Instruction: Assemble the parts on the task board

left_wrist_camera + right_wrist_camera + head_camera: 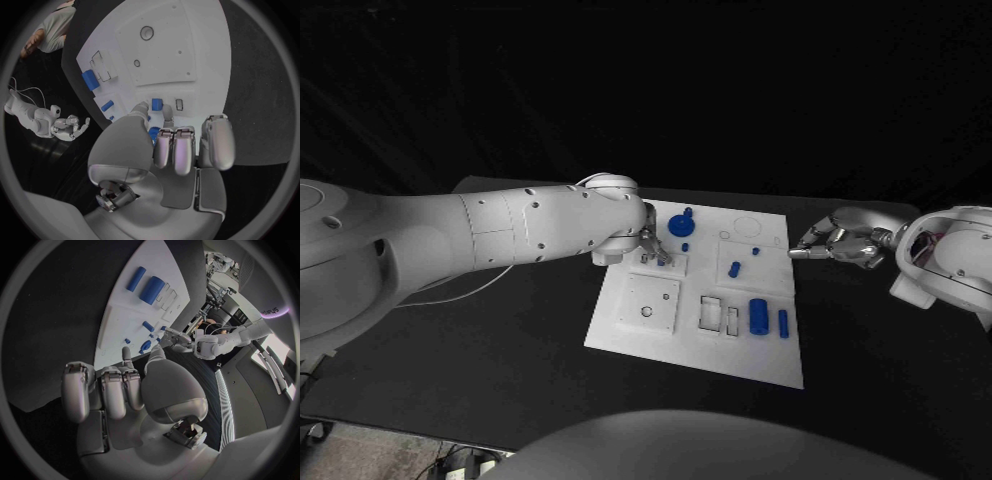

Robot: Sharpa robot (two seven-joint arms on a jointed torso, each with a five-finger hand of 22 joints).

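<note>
The white rectangular task board [646, 335] lies mid-table, bare black table [488, 380] all round its edges. The left hand [651, 243] hovers over the board's far part, fingers curled, a small blue block [157, 104] at its fingertips; whether pinched I cannot tell. The right hand [837, 243] hangs just beyond the board's edge, fingers curled on nothing. Blue cylinders [759, 316] lie clear of the right hand.

Brightness: dim all round, black table [516, 380] and backdrop swallowing detail
Brightest surface: white task board [632, 335], evenly lit, near glare in the left wrist view
Shadows: soft, dark under the left arm [473, 240] on the board's far left corner
Highlights: sheen on silver fingers [181, 155]
Distortion: fisheye circles, board edges bent, dark frame around
Focus: near palms slightly soft, blue parts [759, 316] crisp
</note>
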